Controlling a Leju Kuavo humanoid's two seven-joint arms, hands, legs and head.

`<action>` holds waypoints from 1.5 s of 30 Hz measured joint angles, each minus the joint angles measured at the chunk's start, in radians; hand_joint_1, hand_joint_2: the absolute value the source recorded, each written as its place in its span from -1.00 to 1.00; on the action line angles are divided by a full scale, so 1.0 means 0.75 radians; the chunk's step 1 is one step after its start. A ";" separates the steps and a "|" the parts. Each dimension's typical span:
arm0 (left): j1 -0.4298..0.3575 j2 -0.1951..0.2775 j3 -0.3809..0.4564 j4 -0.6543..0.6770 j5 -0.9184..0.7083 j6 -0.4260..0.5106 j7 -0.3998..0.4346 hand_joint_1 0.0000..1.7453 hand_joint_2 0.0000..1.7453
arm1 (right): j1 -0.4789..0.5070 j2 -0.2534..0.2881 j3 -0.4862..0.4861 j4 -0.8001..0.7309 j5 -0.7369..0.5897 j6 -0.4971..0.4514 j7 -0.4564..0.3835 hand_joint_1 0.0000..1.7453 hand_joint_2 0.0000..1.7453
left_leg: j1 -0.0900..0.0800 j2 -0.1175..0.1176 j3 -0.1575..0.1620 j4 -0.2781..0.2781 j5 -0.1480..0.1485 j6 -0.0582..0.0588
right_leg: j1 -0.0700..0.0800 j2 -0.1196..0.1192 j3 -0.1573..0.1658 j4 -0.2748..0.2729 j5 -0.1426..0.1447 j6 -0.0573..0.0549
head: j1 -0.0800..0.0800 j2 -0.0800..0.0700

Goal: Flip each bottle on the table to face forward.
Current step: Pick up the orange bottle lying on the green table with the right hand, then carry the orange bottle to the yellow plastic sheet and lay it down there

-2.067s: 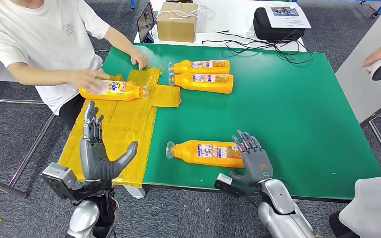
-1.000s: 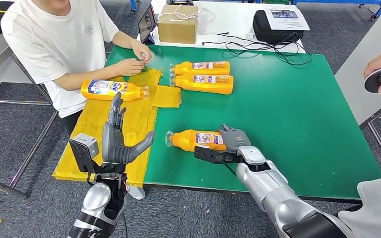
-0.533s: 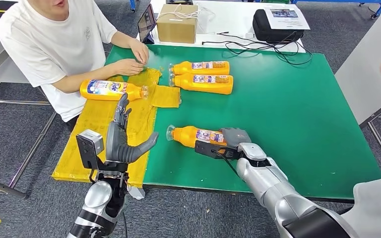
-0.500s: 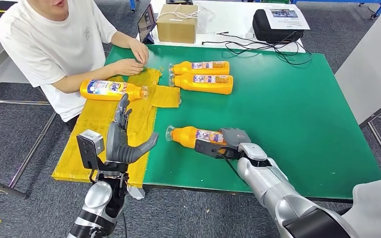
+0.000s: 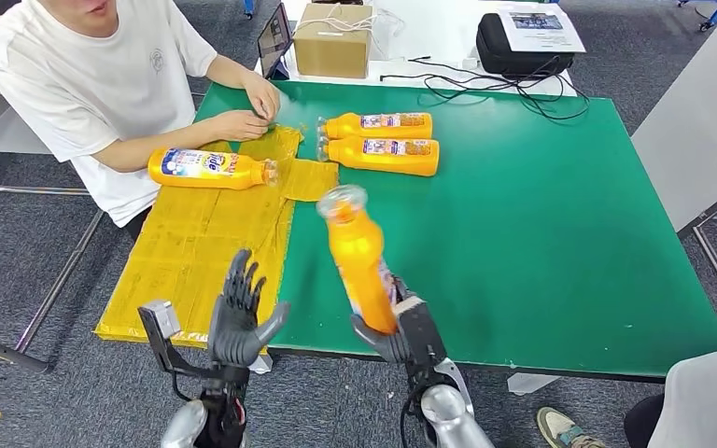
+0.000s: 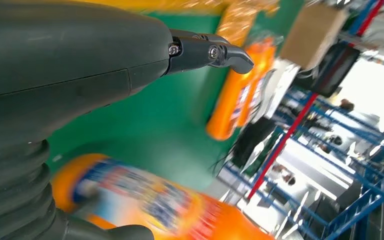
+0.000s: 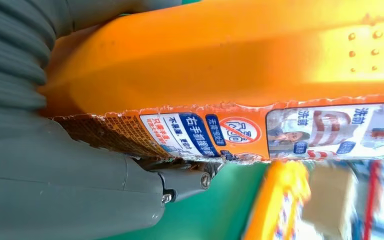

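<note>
Green desk (image 5: 560, 224) spreads wide, yellow sheet (image 5: 196, 252) draped over its nine o'clock edge. A person in a white shirt (image 5: 93, 84) sits at ten o'clock, hands on the sheet. Two orange bottles (image 5: 383, 140) lie side by side at twelve o'clock; another bottle (image 5: 207, 169) lies on the sheet. Right hand (image 5: 401, 336) at six o'clock clamps the base of the lifted bottle (image 5: 358, 257), raised off the desk, cap up and away. Left hand (image 5: 238, 317) hovers at seven o'clock, fingers spread, holding nothing.
</note>
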 joint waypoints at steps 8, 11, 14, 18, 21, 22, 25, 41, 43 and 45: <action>0.068 0.019 -0.078 0.037 0.004 -0.061 -0.039 -1.00 1.00 | 0.084 -0.004 0.003 -0.235 -0.016 -0.046 -0.003 1.00 1.00 | -0.001 0.000 0.000 0.000 0.000 0.001 | -0.002 0.000 0.000 0.000 -0.001 0.002 | 0.000 0.000; 0.071 0.032 -0.120 0.047 -0.009 -0.130 -0.050 -1.00 1.00 | 0.073 -0.015 0.024 -0.240 0.053 -0.026 0.003 1.00 1.00 | -0.001 0.000 0.000 0.000 0.000 0.001 | -0.002 0.000 0.000 0.000 -0.001 0.002 | 0.000 0.000; 0.067 0.042 -0.167 0.054 -0.019 -0.178 -0.063 -1.00 1.00 | 0.034 -0.032 0.087 -0.201 0.183 0.033 0.009 1.00 1.00 | -0.001 0.000 0.000 0.000 0.000 0.001 | -0.001 0.000 0.000 0.000 0.000 0.002 | 0.000 0.000; 0.036 0.046 -0.200 0.063 -0.044 -0.163 -0.072 -1.00 1.00 | -0.024 -0.053 0.219 -0.095 0.334 0.076 0.008 1.00 1.00 | -0.001 -0.001 0.000 0.000 0.001 0.001 | -0.001 -0.001 0.000 0.000 -0.001 0.002 | 0.000 0.000; -0.002 0.043 -0.202 0.073 -0.052 -0.138 -0.058 -1.00 1.00 | -0.054 -0.062 0.286 -0.045 0.371 0.073 0.004 1.00 1.00 | -0.001 -0.001 0.000 0.000 0.001 0.001 | -0.002 -0.001 0.001 0.000 -0.001 0.003 | 0.000 0.000; -0.015 0.040 -0.201 0.077 -0.053 -0.136 -0.054 -1.00 1.00 | -0.065 -0.065 0.303 -0.032 0.377 0.073 0.002 1.00 1.00 | -0.001 -0.001 0.000 0.000 0.001 0.001 | -0.002 -0.001 0.001 0.000 -0.001 0.003 | 0.000 0.000; -0.042 0.029 -0.196 0.084 -0.054 -0.136 -0.047 -1.00 1.00 | -0.084 -0.073 0.342 -0.008 0.390 0.073 -0.002 1.00 1.00 | -0.001 -0.001 0.000 0.000 0.001 0.001 | -0.002 -0.001 0.001 0.000 -0.001 0.003 | 0.000 0.000; -0.049 0.013 -0.137 0.091 0.036 -0.266 -0.054 1.00 1.00 | -0.152 -0.077 0.436 0.076 0.366 0.108 -0.006 -0.07 1.00 | -0.001 0.000 0.000 0.000 0.001 0.001 | -0.002 0.000 0.000 0.000 -0.001 0.003 | 0.000 0.000; -0.043 0.013 -0.124 0.092 0.061 -0.311 -0.056 1.00 1.00 | -0.155 -0.076 0.443 0.078 0.344 0.122 -0.005 -0.99 0.00 | -0.001 0.000 0.000 0.000 0.001 0.001 | -0.002 0.000 0.000 0.000 -0.001 0.003 | 0.000 0.000; -0.040 0.013 -0.118 0.092 0.075 -0.343 -0.059 1.00 1.00 | -0.153 -0.073 0.445 0.078 0.318 0.133 -0.001 -1.00 -1.00 | -0.001 0.000 0.000 0.000 0.001 0.001 | -0.002 0.000 0.000 0.000 -0.001 0.003 | 0.000 0.000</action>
